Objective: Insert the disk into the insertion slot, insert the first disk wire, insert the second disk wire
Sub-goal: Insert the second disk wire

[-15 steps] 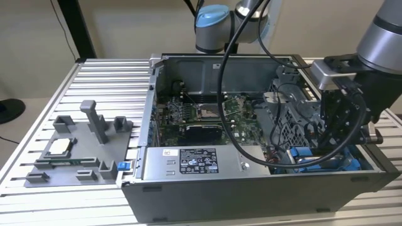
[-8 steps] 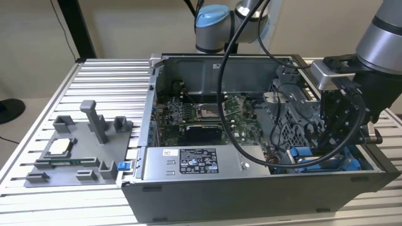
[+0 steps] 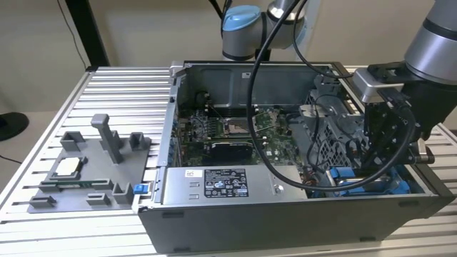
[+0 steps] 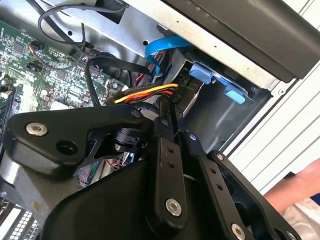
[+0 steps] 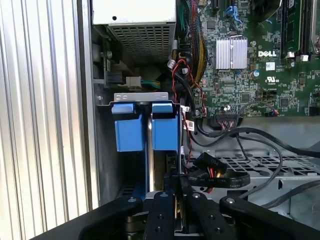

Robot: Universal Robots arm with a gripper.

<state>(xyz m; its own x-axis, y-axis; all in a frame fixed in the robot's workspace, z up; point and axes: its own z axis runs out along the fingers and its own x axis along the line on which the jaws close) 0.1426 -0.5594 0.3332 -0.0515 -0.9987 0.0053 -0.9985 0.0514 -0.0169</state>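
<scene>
The disk's blue carrier tabs (image 5: 131, 131) stand in the insertion slot (image 5: 142, 97) at the case's front corner on the exterior view's right; these tabs (image 4: 206, 73) also appear in the second wrist view. My gripper (image 5: 178, 186) hangs just beside the slot with its fingers close together. A black connector with red, yellow and black wires (image 4: 150, 92) runs right up to the fingertips (image 4: 170, 112), and the fingers look shut on this disk wire. In the exterior view the gripper (image 3: 377, 167) reaches down into the case next to the blue parts (image 3: 343, 174).
The open computer case (image 3: 286, 219) holds a motherboard (image 3: 236, 128), a grey power supply box (image 3: 228, 184) and loose black cables (image 5: 250, 135). A grey fixture with parts (image 3: 85, 171) lies at the exterior view's left. A person's hand (image 4: 295, 192) is outside the case wall.
</scene>
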